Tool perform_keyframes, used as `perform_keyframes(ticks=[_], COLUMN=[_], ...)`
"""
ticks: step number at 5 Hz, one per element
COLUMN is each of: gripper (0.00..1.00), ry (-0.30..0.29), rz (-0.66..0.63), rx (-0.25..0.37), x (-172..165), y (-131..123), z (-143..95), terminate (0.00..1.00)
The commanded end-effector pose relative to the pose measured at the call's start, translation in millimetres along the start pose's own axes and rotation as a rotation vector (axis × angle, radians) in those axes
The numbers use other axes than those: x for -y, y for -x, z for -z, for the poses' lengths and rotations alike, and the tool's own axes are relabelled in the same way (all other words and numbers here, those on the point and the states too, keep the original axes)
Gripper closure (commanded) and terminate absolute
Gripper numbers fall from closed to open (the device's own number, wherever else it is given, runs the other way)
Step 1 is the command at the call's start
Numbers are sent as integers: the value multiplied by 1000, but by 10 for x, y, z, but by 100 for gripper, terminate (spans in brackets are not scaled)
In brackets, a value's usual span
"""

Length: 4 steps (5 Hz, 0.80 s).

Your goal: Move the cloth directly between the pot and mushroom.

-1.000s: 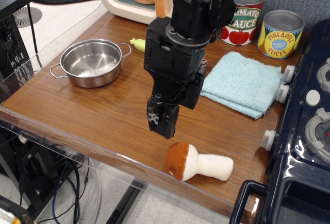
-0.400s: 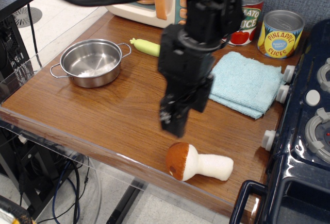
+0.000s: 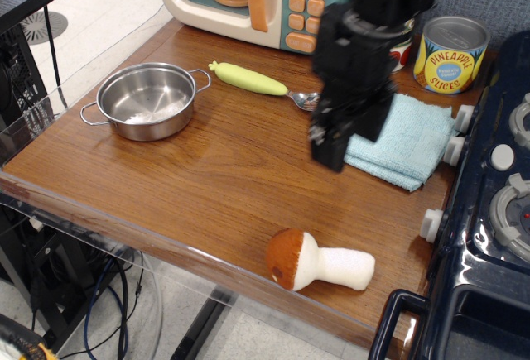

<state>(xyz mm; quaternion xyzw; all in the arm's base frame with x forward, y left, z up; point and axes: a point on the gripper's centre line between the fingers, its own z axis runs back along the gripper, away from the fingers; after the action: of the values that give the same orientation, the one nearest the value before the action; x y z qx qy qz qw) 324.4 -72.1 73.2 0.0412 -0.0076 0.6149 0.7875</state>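
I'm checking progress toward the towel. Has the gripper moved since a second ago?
Yes. The gripper has moved right and back, away from the mushroom, and now hangs at the cloth's left edge.

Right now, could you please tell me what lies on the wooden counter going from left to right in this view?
Pot → green-handled fork → mushroom → cloth → pineapple slices can.

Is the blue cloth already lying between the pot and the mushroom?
No, the cloth lies at the right by the stove, far from the pot and the mushroom.
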Motion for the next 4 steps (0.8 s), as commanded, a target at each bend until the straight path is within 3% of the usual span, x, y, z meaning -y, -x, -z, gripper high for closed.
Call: perform_keyframes(ticks=[1,4], gripper=[0,0], ry=[76,144], rz=[111,187], rx=[41,71], x=[545,846], y=[-71,-75], z=[-77,315], terminate=[0,0])
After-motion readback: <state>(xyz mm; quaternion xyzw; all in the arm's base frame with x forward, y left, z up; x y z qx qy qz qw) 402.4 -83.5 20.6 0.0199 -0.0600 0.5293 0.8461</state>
